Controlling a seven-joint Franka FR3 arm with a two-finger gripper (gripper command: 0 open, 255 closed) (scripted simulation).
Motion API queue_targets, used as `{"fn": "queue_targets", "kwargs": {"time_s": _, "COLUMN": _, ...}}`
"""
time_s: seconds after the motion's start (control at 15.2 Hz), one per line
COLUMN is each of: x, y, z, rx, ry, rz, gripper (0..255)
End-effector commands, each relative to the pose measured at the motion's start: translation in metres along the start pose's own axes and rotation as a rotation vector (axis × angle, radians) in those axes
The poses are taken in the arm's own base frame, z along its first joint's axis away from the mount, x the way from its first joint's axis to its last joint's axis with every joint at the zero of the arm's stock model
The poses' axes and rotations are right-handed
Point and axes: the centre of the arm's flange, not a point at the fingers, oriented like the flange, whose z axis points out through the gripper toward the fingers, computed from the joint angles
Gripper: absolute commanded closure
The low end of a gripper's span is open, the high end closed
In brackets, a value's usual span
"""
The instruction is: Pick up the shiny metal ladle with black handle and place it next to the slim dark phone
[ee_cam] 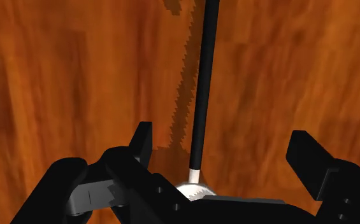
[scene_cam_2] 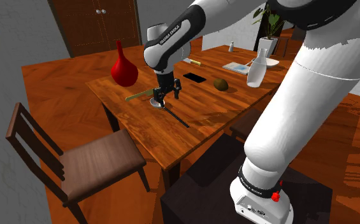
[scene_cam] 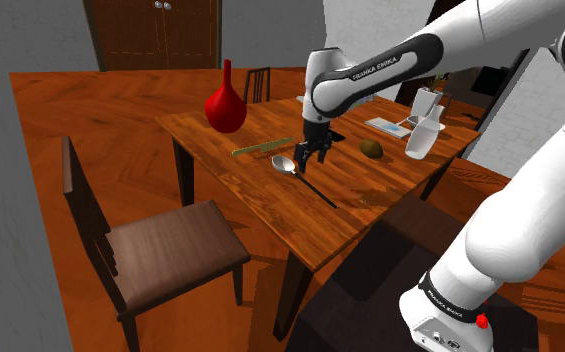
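ladle (scene_cam: 308, 183): shiny bowl, black handle, lying flat on wooden worktop (scene_cam: 255, 205); gripper (scene_cam: 308, 155) above bowl end, spread wide, straddling handle without clasping it.

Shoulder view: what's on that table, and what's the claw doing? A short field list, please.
ladle: shiny metal ladle with black handle, lying on brown wooden table, not held
gripper: black two-finger gripper, open, above the ladle
phone: slim dark phone, on the table, apart from the ladle
nearby: red bulb-shaped vase

Silver ladle (scene_cam: 286, 164), red vase (scene_cam: 225, 106)
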Motion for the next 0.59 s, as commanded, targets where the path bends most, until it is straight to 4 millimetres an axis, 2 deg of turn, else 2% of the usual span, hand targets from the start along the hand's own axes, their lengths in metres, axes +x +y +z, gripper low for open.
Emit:
{"fn": "queue_targets", "kwargs": {"time_s": 0.0, "x": 0.019, "y": 0.002, "z": 0.019, "rx": -0.008, "ry": -0.015, "rz": 0.017, "gripper": 0}}
{"fn": "queue_targets", "kwargs": {"time_s": 0.13, "x": 0.035, "y": 0.005, "z": 0.04, "rx": -0.016, "ry": -0.03, "rz": 0.034, "gripper": 0}}
{"fn": "queue_targets", "kwargs": {"time_s": 0.53, "x": 0.034, "y": 0.005, "z": 0.072, "rx": -0.016, "ry": -0.03, "rz": 0.034, "gripper": 0}}
